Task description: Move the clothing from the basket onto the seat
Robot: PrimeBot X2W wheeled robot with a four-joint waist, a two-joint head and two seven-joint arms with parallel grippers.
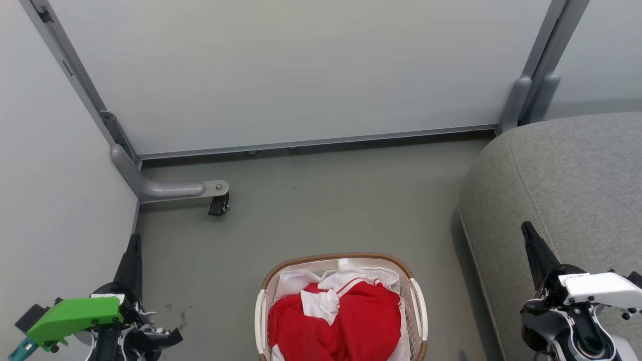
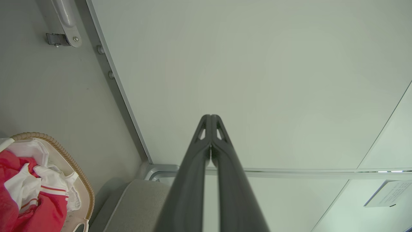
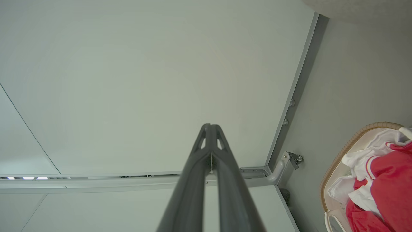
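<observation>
The basket (image 1: 418, 301), white lattice with a brown woven rim, stands on the floor at the bottom centre. Red clothing (image 1: 351, 321) with white striped trim fills it. The grey seat (image 1: 567, 185) rises at the right. My left gripper (image 1: 133, 245) is shut and empty at the lower left, well left of the basket. Over the seat's front edge at the lower right, my right gripper (image 1: 526, 231) is shut and empty too. The left wrist view has the shut fingertips (image 2: 210, 120) against a pale panel, with clothing (image 2: 38, 206) and basket (image 2: 64, 154) at lower left. The right wrist view has the basket (image 3: 341, 154) at right.
Pale partition panels (image 1: 301, 75) wall the far side and the left. A grey metal foot with a black caster (image 1: 219, 204) juts onto the floor at the left. Grey floor (image 1: 326, 200) lies between the panels, basket and seat.
</observation>
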